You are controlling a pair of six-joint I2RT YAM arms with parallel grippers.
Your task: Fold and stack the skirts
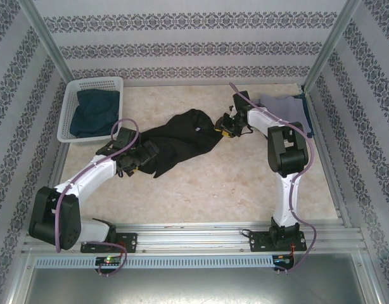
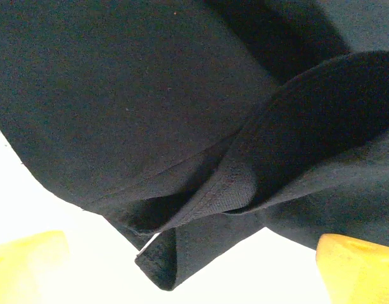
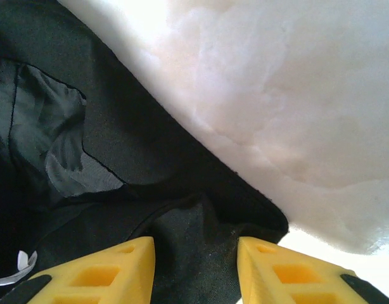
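At the black skirt's (image 1: 182, 142) ends, spreading seems to be prepared.
The left hand (image 1: 139, 157) is held wide open, the right hand (image 3: 194, 244) half open astride a corner.

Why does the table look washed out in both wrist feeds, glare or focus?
Left wrist: overexposure, the table burns to flat white while the black skirt keeps its hem sharp. Right wrist: same washout, table pale and blotchy, skirt sunk in shadow. Top external: evenly lit, table pattern readable, skirt almost featureless black.
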